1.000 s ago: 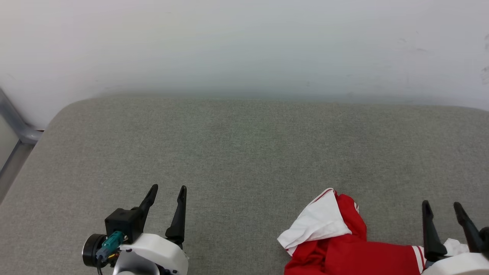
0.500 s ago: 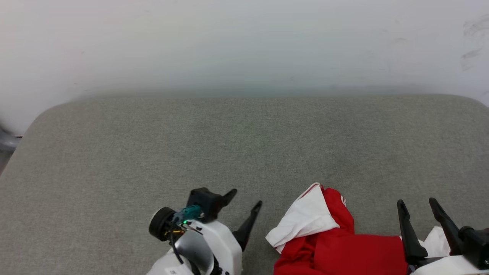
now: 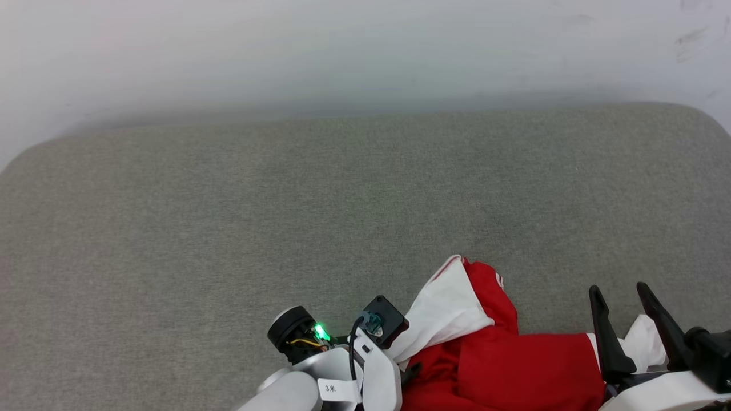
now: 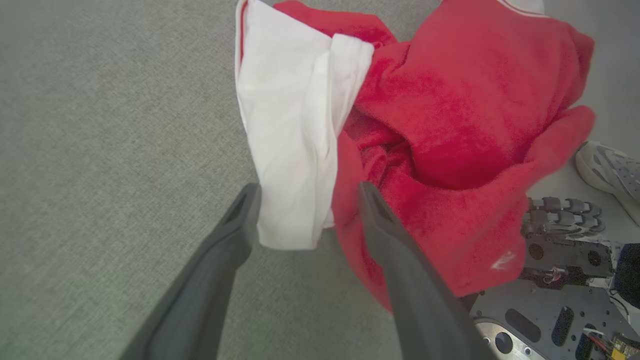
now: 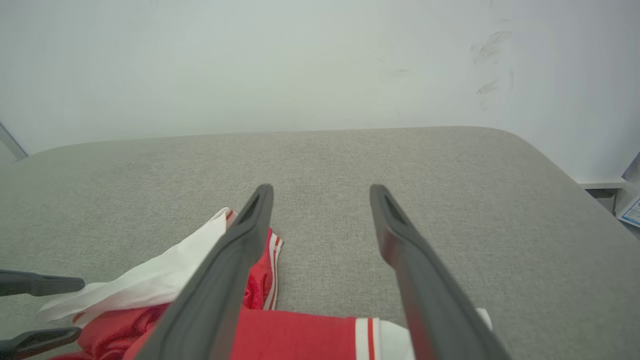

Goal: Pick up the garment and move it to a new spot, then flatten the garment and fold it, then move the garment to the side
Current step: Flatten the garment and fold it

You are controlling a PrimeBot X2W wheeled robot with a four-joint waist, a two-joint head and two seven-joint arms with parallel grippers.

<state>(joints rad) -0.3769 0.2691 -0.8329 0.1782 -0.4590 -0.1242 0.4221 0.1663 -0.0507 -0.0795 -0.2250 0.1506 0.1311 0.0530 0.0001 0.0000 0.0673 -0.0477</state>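
Note:
The garment lies crumpled at the near edge of the grey cushion, red with a white sleeve end folded up on its left. In the left wrist view the garment hangs partly over the cushion's edge. My left gripper is open, its two fingers on either side of the white sleeve's lower edge. My right gripper is open just right of the red cloth, above a striped sleeve end. The right wrist view shows the right gripper holding nothing. The lettering is hidden.
The grey fabric cushion stretches wide to the left and back, ending at a white wall. Its right corner is rounded. Below the near edge are the robot's base and a pale shoe.
My left arm has swung right across the cushion and turned its gripper onto the white sleeve. The head camera has shifted too. The right gripper stays open beside the garment.

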